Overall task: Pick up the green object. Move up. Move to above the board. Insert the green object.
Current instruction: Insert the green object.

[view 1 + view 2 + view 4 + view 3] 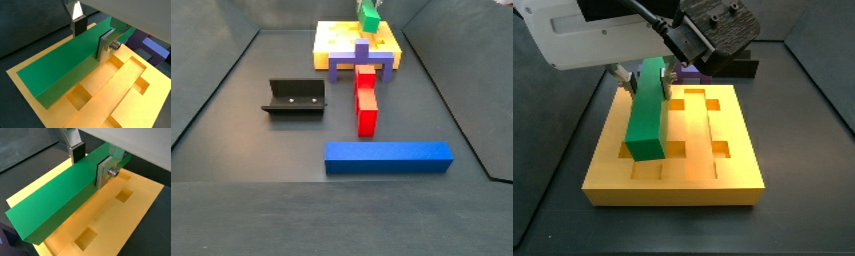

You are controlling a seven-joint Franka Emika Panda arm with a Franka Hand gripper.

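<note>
My gripper (92, 37) is shut on the green object (63, 62), a long plain bar, with one finger on each long face near its far end. Both wrist views show this grip (91, 164). The bar (57, 200) runs lengthwise over one long side of the board (127, 215), an orange-yellow slab with grooves and square holes. In a side view the gripper (647, 72) holds the bar (647, 115) on edge over the board's (714, 165) left row of holes. I cannot tell whether it touches the board. The other side view shows bar (369, 17) and board (338, 40) far off.
A purple cross-shaped block (361, 58) lies against the board's near edge, with a red block (368, 100) in line in front of it. A long blue block (388, 156) lies across the floor. The fixture (294, 96) stands to the left. In the opposite side view it sits behind the board.
</note>
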